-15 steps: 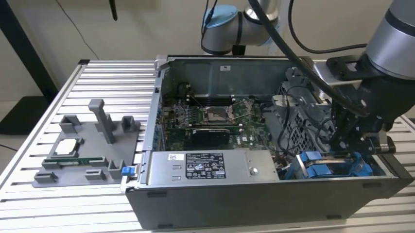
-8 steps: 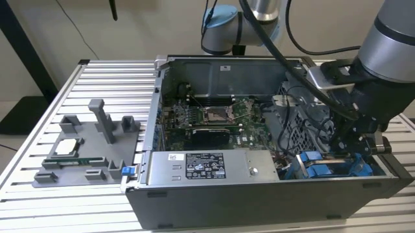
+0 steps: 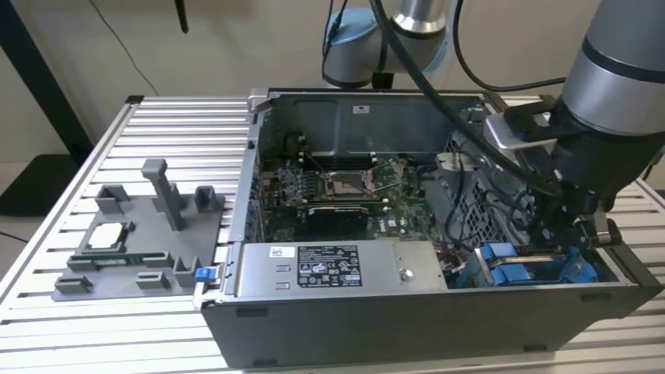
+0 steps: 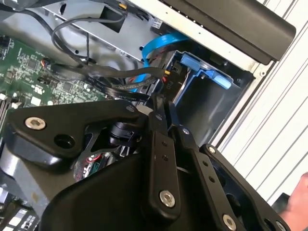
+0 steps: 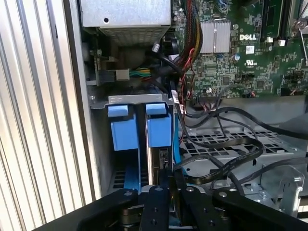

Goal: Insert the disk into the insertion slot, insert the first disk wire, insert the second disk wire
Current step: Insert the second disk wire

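here the tool sits pinched together just beside the disk.

Slatted metal table, beige wall

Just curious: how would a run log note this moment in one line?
pincer: shut, down at insertion slot | disk: seated in slot | black wires: loose beside

Blue carrier tabs, green motherboard, black claw, silver ribbed table.
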Motion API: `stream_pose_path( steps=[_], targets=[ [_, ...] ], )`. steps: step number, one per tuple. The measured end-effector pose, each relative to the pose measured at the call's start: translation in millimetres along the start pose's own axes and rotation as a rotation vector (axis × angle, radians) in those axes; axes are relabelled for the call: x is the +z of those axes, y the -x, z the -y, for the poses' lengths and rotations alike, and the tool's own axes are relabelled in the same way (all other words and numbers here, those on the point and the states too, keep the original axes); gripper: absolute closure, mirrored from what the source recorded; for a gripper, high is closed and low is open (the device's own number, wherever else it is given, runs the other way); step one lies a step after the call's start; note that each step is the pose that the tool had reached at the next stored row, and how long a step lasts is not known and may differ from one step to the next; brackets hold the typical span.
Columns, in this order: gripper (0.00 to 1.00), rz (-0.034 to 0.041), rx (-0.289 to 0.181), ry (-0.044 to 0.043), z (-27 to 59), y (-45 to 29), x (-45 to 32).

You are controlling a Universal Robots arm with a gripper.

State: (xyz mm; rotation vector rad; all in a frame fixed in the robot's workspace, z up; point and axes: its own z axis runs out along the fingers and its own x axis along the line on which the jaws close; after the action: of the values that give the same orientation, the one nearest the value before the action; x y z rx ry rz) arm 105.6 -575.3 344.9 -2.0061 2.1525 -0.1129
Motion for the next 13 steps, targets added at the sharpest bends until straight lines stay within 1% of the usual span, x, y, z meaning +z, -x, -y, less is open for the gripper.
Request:
stream_pose_path(
  steps=[5, 11, 13],
  targets=[
    [1.0, -0.0004, 0.0, -0.0023, -1.5, -0.2, 1.2],
    [1.0, 0.0006, -0.001, -0.0148, -3.1, -0.7, 5.2],
    [1.0, 0.0004, -0.001, -0.0175, -3.4, -0.8, 6.1]
  ],
)
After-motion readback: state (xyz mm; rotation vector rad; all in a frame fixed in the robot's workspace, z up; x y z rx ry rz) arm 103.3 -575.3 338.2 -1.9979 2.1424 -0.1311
